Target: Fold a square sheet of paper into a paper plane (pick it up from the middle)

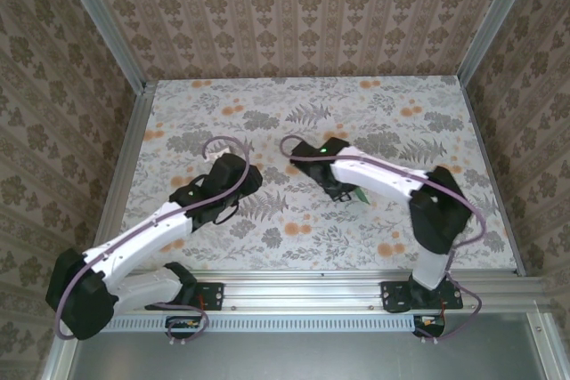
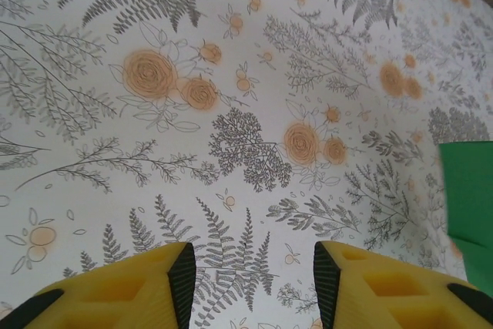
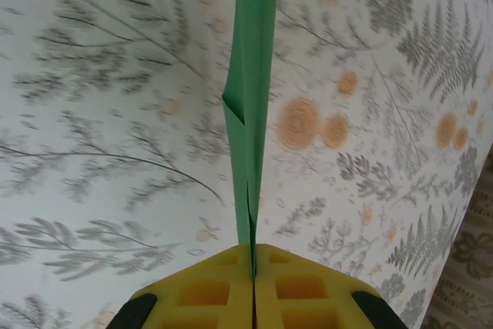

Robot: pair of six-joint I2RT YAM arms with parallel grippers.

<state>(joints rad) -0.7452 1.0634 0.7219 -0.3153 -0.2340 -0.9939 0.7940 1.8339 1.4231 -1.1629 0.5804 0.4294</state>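
While the right gripper (image 3: pixel 253 250) clamps its 2 yellow fingers (image 3: pixel 308 287) on the thin, bright-green folded paper sheet (image 3: pixel 250 75), held edge-on over the floral-patterned table (image 2: pixel 115 152), the left gripper (image 2: pixel 254 267) hangs to its left. Its fingers stand apart, holding nothing.

Floral-print table (image 1: pixel 267 113), damask-patterned walls (image 1: pixel 294 6), seemingly aluminium frame rails (image 1: pixel 312 289)
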